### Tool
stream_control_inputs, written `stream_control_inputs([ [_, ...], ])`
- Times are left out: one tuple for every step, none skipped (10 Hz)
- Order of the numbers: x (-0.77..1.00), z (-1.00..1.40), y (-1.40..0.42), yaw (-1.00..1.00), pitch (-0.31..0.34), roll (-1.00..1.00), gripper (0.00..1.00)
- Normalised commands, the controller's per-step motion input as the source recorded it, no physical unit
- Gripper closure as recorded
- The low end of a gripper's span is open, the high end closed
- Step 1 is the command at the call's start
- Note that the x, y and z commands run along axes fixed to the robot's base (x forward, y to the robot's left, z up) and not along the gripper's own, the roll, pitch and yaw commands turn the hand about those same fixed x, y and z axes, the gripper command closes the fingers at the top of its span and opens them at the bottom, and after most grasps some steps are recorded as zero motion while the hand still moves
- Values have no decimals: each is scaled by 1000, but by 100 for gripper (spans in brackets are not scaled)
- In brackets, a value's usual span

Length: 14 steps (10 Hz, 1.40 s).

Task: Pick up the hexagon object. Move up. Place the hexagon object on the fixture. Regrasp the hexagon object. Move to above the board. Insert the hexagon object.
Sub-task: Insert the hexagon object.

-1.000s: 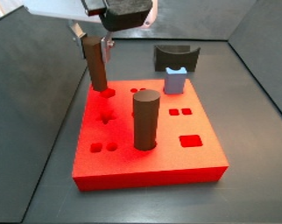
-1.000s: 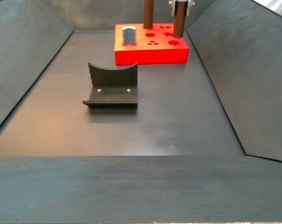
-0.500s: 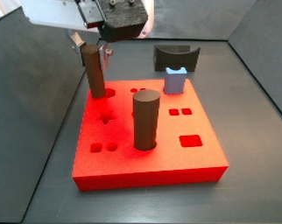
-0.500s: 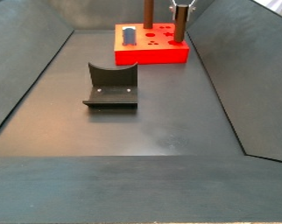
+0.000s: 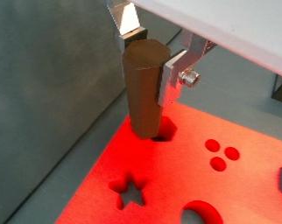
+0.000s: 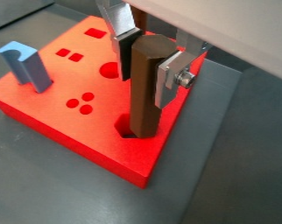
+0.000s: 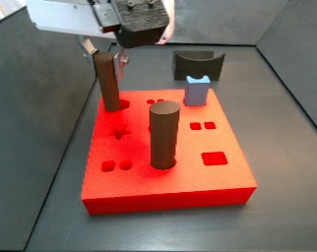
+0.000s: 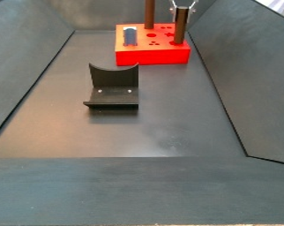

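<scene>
Hexagon object [image 7: 108,82] is held upright just beside its hole at the upper left of the board [image 7: 174,187]. It is looking stiff, light and rather smooth. The gripper [image 6: 151,58] is sitting around its top, fingers [image 6: 172,79] apparently pressed against its flat sides, best place for holding.

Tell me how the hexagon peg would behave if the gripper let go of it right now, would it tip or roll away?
The hexagon object probably tips over: its lower end is still beside the board hole, between the fingers of the gripper. It looks rigid, so no flexing. If laid flat, its flat sides should resist rolling.
</scene>
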Motion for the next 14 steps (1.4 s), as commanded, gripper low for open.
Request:
stream_control_inputs([
  [589, -346, 197, 37, 19, 0, 100],
  [477, -317, 220, 46, 64, 34, 100],
  [411, -569, 57, 0, 0, 0, 100],
  [454, -663, 0, 0, -19, -27, 100],
  [434, -663, -60, 0, -43, -53, 100],
  [131, -734, -197, 11, -44, 0, 100],
  [0, -731, -354, 203, -33, 0, 100],
  [26, -831, -277, 226, -66, 0, 100],
  [129, -954, -140, 194, -96, 0, 100],
  [40, -1000, -66, 146, -86, 40, 100],
  [9, -1000, -34, 137, -71, 76, 100],
  [20, -997, 0, 97, -59, 153, 100],
  [0, -880, 0, 123, -84, 220, 100],
  [-43, -777, -6, 131, -110, 284, 100],
])
